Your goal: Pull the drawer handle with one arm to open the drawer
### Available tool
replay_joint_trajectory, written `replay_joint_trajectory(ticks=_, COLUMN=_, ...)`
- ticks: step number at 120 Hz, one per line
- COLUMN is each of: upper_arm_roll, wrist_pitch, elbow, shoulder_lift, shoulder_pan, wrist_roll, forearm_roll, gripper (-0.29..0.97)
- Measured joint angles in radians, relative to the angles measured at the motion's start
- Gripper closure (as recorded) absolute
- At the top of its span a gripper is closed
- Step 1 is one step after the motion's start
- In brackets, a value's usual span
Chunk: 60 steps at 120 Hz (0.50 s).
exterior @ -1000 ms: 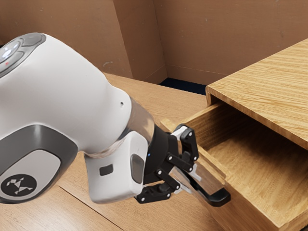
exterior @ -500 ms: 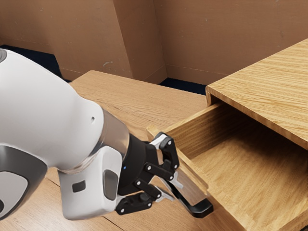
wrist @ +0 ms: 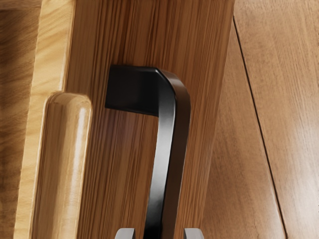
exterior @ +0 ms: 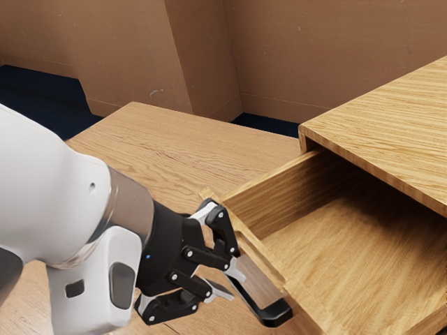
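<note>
A wooden drawer [exterior: 335, 244] stands pulled well out from under the oak cabinet top [exterior: 391, 132], its inside bare. On the drawer front [wrist: 124, 50] sits a black bar handle [exterior: 264, 312]. My black gripper [exterior: 227, 279] is shut on that handle from both sides, near the middle of the bar. In the wrist view the handle [wrist: 167, 164] runs down to my gripper [wrist: 158, 234], and a grey pad [wrist: 124, 233] shows on either side of it. A rounded strip runs along the top edge of the drawer's front.
The wooden table [exterior: 160, 153] stretches behind my arm toward brown walls [exterior: 279, 49]. A dark floor [exterior: 35, 91] lies beyond the table's far edge at the exterior view's left. My white arm covers the lower left of that view.
My hand has drawn back toward the exterior view's lower left with the handle in it. The drawer has slid further out of the cabinet with it.
</note>
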<state>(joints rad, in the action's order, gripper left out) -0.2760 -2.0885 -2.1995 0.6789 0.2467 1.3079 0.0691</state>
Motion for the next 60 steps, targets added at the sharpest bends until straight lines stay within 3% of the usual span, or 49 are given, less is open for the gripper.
replay_joint_trajectory(ticks=60, upper_arm_roll=-0.008, wrist_pitch=0.017, elbow=-0.042, shoulder_lift=0.068, shoulder_pan=0.002, wrist_roll=-0.003, forearm_roll=0.02, gripper=0.65)
